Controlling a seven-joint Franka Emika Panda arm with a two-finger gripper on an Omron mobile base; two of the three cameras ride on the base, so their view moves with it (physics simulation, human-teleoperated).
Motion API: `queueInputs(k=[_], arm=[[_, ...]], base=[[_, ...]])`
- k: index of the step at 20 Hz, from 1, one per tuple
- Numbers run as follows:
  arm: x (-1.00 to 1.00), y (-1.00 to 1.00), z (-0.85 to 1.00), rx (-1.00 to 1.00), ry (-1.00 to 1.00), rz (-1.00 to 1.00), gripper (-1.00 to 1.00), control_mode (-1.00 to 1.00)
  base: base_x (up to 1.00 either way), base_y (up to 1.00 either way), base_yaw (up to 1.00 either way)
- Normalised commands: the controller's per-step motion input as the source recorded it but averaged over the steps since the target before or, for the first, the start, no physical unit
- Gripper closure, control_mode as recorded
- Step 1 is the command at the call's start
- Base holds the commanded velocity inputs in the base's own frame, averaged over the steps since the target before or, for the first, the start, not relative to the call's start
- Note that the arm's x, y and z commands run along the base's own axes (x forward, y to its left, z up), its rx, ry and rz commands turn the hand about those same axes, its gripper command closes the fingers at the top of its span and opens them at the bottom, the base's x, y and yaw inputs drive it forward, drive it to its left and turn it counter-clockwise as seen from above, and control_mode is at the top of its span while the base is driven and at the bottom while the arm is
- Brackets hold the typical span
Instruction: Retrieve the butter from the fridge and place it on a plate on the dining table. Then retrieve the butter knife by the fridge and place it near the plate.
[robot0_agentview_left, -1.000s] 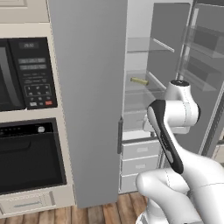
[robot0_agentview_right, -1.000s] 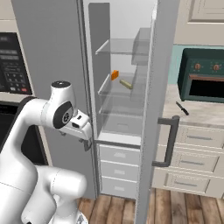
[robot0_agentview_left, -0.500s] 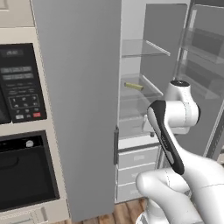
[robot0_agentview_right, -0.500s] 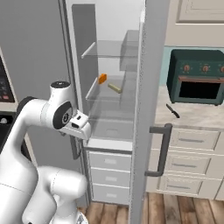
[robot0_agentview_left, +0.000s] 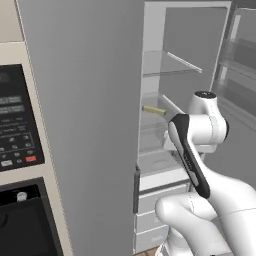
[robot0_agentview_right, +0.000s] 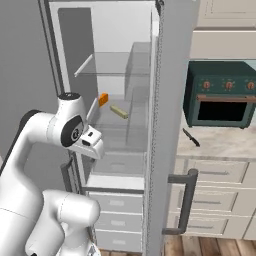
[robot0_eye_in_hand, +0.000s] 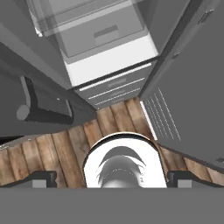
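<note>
Base has driven closer since the earlier frames: both base views shifted, the fridge (robot0_agentview_right: 160, 100) interior looms larger, and the arm's pose looks unchanged. Gripper (robot0_eye_in_hand: 111, 177) points down at the wood floor (robot0_eye_in_hand: 57, 153), jaws spread wide, grasping nothing; fingertips (robot0_eye_in_hand: 41, 178) sit at the hand view's lower corners. Ahead of the jaws: fridge drawers (robot0_eye_in_hand: 113, 89), with a door edge on either side and a floor gap between. Butter (robot0_agentview_right: 119, 112) lies on a glass shelf (robot0_agentview_right: 120, 130) well above the jaws, an orange item (robot0_agentview_right: 103, 99) just beside it, possibly touching; hard to tell. Dark knife (robot0_agentview_right: 191, 137) lies on the counter (robot0_agentview_right: 225, 145) beyond the right door, below the green toaster oven (robot0_agentview_right: 220, 100).
</note>
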Motion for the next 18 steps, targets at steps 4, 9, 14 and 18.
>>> queueInputs(k=[4,9,14,18], arm=[[0.0,0.0,0.0,0.0,0.0,0.0,-1.0,1.0],[0.0,0.0,0.0,0.0,0.0,0.0,-1.0,1.0],[0.0,0.0,0.0,0.0,0.0,0.0,-1.0,1.0],[0.0,0.0,0.0,0.0,0.0,0.0,-1.0,1.0]], base=[[0.45,-0.2,-0.05],[0.17,-0.34,0.01],[0.18,-0.25,0.01],[0.44,-0.19,0.05]])
